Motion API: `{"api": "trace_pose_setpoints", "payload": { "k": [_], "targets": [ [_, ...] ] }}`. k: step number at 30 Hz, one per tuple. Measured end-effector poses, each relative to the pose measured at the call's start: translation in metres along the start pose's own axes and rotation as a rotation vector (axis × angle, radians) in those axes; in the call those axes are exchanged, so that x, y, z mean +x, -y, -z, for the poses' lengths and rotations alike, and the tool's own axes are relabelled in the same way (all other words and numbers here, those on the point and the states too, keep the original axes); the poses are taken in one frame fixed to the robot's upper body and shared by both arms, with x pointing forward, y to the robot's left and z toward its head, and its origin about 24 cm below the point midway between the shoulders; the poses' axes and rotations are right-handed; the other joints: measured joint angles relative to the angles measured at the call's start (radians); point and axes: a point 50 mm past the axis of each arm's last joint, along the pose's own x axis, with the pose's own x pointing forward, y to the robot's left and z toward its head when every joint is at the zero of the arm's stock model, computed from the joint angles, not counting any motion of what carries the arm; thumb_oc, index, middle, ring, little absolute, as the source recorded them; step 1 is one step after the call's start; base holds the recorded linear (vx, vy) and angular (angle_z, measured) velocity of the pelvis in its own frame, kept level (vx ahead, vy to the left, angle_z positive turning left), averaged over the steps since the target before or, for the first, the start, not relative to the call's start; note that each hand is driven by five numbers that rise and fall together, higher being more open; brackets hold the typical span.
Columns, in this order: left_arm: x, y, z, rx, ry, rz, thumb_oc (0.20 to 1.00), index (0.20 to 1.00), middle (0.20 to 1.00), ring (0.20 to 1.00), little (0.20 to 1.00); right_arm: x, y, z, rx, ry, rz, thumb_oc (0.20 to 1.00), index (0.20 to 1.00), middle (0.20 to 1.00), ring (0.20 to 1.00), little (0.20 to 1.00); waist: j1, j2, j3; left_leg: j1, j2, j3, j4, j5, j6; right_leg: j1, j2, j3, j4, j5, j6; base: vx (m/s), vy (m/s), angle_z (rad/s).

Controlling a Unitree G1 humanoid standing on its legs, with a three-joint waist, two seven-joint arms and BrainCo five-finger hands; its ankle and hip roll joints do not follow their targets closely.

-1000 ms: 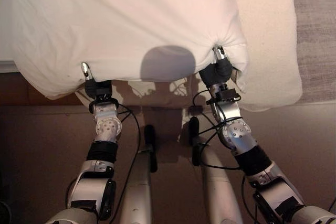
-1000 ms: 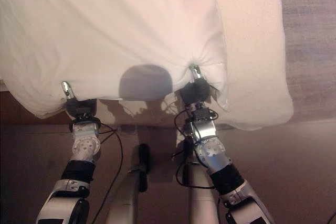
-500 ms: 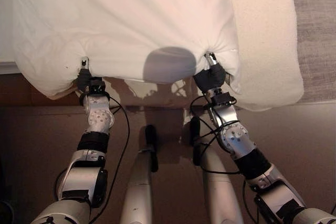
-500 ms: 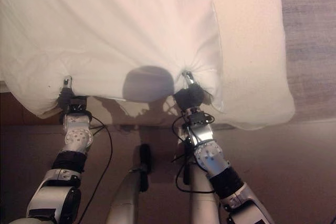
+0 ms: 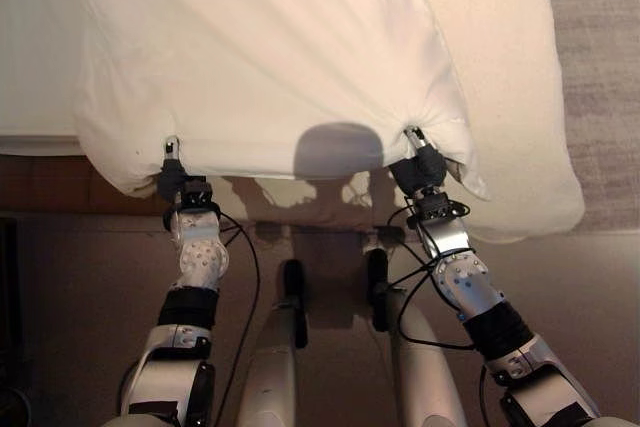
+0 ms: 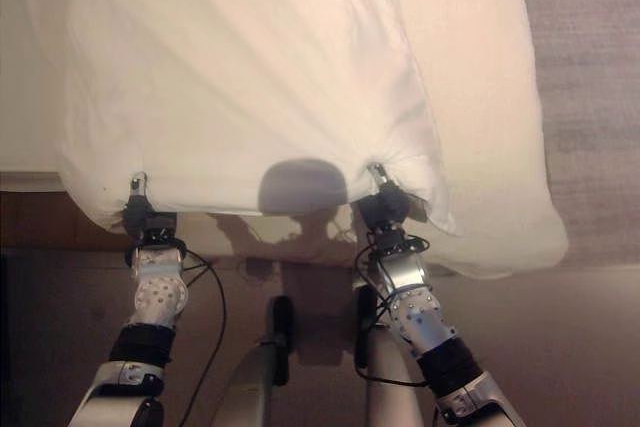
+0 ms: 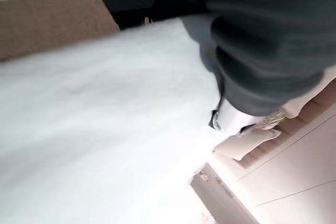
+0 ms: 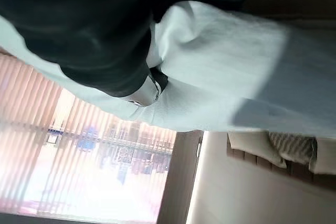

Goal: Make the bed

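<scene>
Here, starting at your left, the left hand (image 5: 172, 169) sits at the near edge of the white duvet (image 5: 270, 47), by its left corner. Its fingers (image 5: 171, 144) pinch the cloth, which puckers into a small fold where they close on it. The left wrist view shows the same fabric lying smooth beside the dark ribbed cover, with one silver tip pressed into it.

Moving across, the duvet hangs over the foot of the bed (image 5: 30, 141), its near hem draping just past the mattress edge toward the floor (image 5: 80, 277). A round shadow falls on the hem between your two hands.

Further right, the right hand (image 5: 420, 162) grips the hem near the duvet's right corner; creases radiate from the spot where its fingers (image 5: 413, 134) are closed on the cloth. Beyond that hand, a cream blanket (image 5: 510, 77) lies under the duvet and spreads out to the right, its corner hanging lower than the duvet's hem.
</scene>
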Motion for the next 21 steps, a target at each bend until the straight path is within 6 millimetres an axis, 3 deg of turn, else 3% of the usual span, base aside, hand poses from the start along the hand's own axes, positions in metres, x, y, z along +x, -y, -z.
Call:
{"api": "trace_pose_setpoints", "payload": {
  "k": [1,2,3,4,6,7,8,9,10,11,12,13,14,15,16,17,18,19,20,21],
  "targets": [
    [-0.001,0.001,0.000,-0.002,0.004,0.003,0.200,0.200,0.200,0.200,0.200,-0.002,0.006,-0.001,-0.030,0.004,0.041,0.200,0.200,0.200,0.200,0.200,-0.004,-0.010,0.005,-0.003,0.019,-0.014,0.014,-0.012,-0.003,0.008,-0.010,0.005,-0.001,-0.010,-0.019,0.06,0.340,0.22],
    [-0.001,0.004,-0.001,-0.003,0.011,0.016,0.200,0.200,0.200,0.200,0.200,-0.002,0.009,-0.001,-0.049,0.008,0.062,0.200,0.200,0.200,0.200,0.200,-0.009,-0.021,0.011,-0.013,0.033,-0.041,0.065,-0.045,-0.005,0.015,-0.011,0.006,-0.011,-0.005,-0.016,0.07,0.457,0.23],
    [-0.002,0.009,-0.002,0.013,0.021,0.044,0.200,0.200,0.200,0.200,0.200,-0.005,0.014,-0.002,-0.068,0.032,0.117,0.200,0.200,0.200,0.200,0.200,-0.006,-0.046,0.016,0.002,0.094,-0.111,0.018,-0.048,-0.015,0.032,-0.003,0.005,-0.032,0.009,-0.006,0.02,0.257,0.24],
    [-0.004,0.008,0.002,0.020,0.011,0.044,0.200,0.200,0.200,0.200,0.200,-0.008,0.019,-0.003,-0.079,0.045,0.149,0.200,0.200,0.200,0.200,0.200,-0.015,-0.048,0.019,0.029,0.148,-0.142,-0.070,-0.039,-0.024,0.045,0.001,0.020,-0.034,0.008,0.001,0.00,0.332,0.35],
    [-0.007,0.007,0.009,0.013,-0.005,0.035,0.200,0.200,0.200,0.200,0.200,-0.009,0.026,-0.002,-0.074,0.074,0.203,0.200,0.200,0.200,0.200,0.200,-0.031,-0.047,0.020,0.060,0.215,-0.167,-0.200,-0.024,-0.050,0.055,0.027,0.111,-0.039,0.009,0.049,-0.07,0.607,0.29],
    [-0.007,0.007,0.009,0.019,-0.005,0.037,0.200,0.200,0.200,0.200,0.200,-0.008,0.024,-0.002,-0.066,0.083,0.206,0.200,0.200,0.200,0.200,0.200,-0.030,-0.046,0.020,0.060,0.211,-0.174,-0.217,-0.022,-0.049,0.055,0.032,0.132,-0.048,0.016,0.064,-0.07,0.702,-0.11],
    [-0.007,0.007,0.007,0.031,0.000,0.052,0.200,0.200,0.200,0.200,0.200,-0.008,0.024,-0.002,-0.063,0.090,0.215,0.200,0.200,0.200,0.200,0.200,-0.019,-0.051,0.022,0.063,0.169,-0.216,-0.206,-0.015,-0.038,0.049,0.034,0.182,-0.067,0.032,0.095,-0.03,0.643,-0.38],
    [-0.008,0.008,0.006,0.030,0.001,0.070,0.200,0.200,0.200,0.200,0.200,-0.007,0.023,-0.004,-0.070,0.092,0.211,0.200,0.200,0.200,0.200,0.200,-0.017,-0.047,0.027,0.053,0.121,-0.165,-0.112,0.032,-0.036,0.035,-0.001,0.133,-0.055,0.042,0.113,0.05,0.713,-0.54],
    [-0.010,0.005,0.005,0.042,-0.002,0.075,0.200,0.200,0.200,0.200,0.200,-0.007,0.022,-0.003,-0.065,0.094,0.216,0.200,0.200,0.200,0.200,0.200,-0.007,-0.062,0.030,0.048,0.120,-0.175,-0.083,0.022,-0.077,0.028,-0.022,0.134,-0.051,0.041,0.119,0.03,0.534,-0.53],
    [-0.011,0.004,0.007,0.050,-0.013,0.085,0.200,0.200,0.200,0.200,0.200,-0.009,0.025,-0.003,-0.056,0.101,0.228,0.200,0.200,0.200,0.200,0.200,0.003,-0.073,0.031,0.038,0.081,-0.147,-0.039,0.002,-0.105,0.025,-0.059,0.130,-0.069,0.056,0.133,0.06,0.802,-0.38],
    [-0.016,0.000,0.013,0.062,-0.039,0.094,0.200,0.200,0.200,0.200,0.200,-0.010,0.027,-0.005,-0.044,0.123,0.243,0.200,0.200,0.200,0.200,0.200,0.001,-0.061,0.030,0.012,0.039,-0.120,0.011,-0.028,-0.022,0.051,-0.131,0.109,-0.138,0.093,0.134,0.01,0.779,-0.33],
    [-0.021,-0.007,0.014,0.073,-0.051,0.101,0.200,0.200,0.200,0.200,0.200,-0.017,0.034,-0.004,-0.046,0.117,0.275,0.200,0.200,0.200,0.200,0.200,-0.007,-0.055,0.028,-0.002,-0.017,-0.058,0.082,-0.052,0.008,0.089,-0.198,0.063,-0.253,0.175,0.129,0.01,0.972,-0.42],
    [-0.025,-0.009,0.013,0.077,-0.056,0.111,0.200,0.200,0.200,0.200,0.200,-0.019,0.035,-0.004,-0.048,0.116,0.272,0.200,0.200,0.200,0.200,0.200,-0.009,-0.040,0.025,-0.012,-0.006,-0.018,0.101,-0.077,0.025,0.111,-0.217,0.020,-0.306,0.181,0.096,-0.08,0.752,-0.74],
    [-0.029,-0.017,0.010,0.095,-0.058,0.114,0.200,0.200,0.200,0.200,0.200,-0.024,0.040,-0.001,-0.051,0.105,0.279,0.200,0.200,0.200,0.200,0.200,0.003,-0.026,0.024,-0.035,-0.029,0.012,0.164,-0.124,0.094,0.143,-0.238,-0.009,-0.380,0.164,0.001,-0.08,0.515,-0.74],
    [-0.030,-0.019,0.010,0.100,-0.063,0.116,0.200,0.200,0.200,0.200,0.200,-0.026,0.041,-0.001,-0.049,0.102,0.277,0.200,0.200,0.200,0.200,0.200,0.004,-0.018,0.022,-0.035,-0.015,0.013,0.165,-0.115,0.069,0.138,-0.252,0.010,-0.367,0.152,0.038,-0.07,0.430,-0.49],
    [-0.032,-0.015,0.014,0.084,-0.074,0.131,0.200,0.200,0.200,0.200,0.200,-0.033,0.045,0.000,-0.046,0.099,0.287,0.200,0.200,0.200,0.200,0.200,-0.014,-0.020,0.021,-0.035,-0.037,0.036,0.167,-0.118,0.098,0.129,-0.239,0.006,-0.316,0.153,0.079,-0.05,0.211,-0.27],
    [-0.035,-0.018,0.012,0.080,-0.066,0.126,0.200,0.200,0.200,0.200,0.200,-0.040,0.047,0.006,-0.011,0.094,0.299,0.200,0.200,0.200,0.200,0.200,0.006,-0.030,0.012,-0.031,-0.043,0.030,0.135,-0.102,0.103,0.113,-0.180,0.013,-0.227,0.113,0.142,-0.07,0.285,-0.24],
    [-0.036,-0.019,0.009,0.081,-0.061,0.126,0.200,0.200,0.200,0.200,0.200,-0.041,0.047,0.010,0.014,0.092,0.298,0.200,0.200,0.200,0.200,0.200,0.008,-0.037,0.008,-0.025,-0.044,0.037,0.101,-0.075,0.110,0.117,-0.090,0.020,-0.174,0.069,0.157,-0.09,0.214,-0.23],
    [-0.037,-0.019,0.008,0.080,-0.059,0.126,0.200,0.200,0.200,0.200,0.200,-0.041,0.046,0.010,0.015,0.092,0.292,0.200,0.200,0.200,0.200,0.200,0.007,-0.039,0.007,-0.022,-0.050,0.036,0.079,-0.061,0.115,0.117,-0.055,0.020,-0.166,0.034,0.119,-0.07,0.166,-0.08],
    [-0.038,-0.019,0.006,0.086,-0.059,0.134,0.200,0.200,0.200,0.200,0.200,-0.039,0.046,0.008,0.006,0.091,0.275,0.200,0.200,0.200,0.200,0.200,-0.004,-0.036,0.009,-0.014,-0.068,0.043,0.023,-0.027,0.130,0.112,0.007,0.019,-0.165,0.026,0.108,-0.07,0.124,-0.01]
  ]
}}
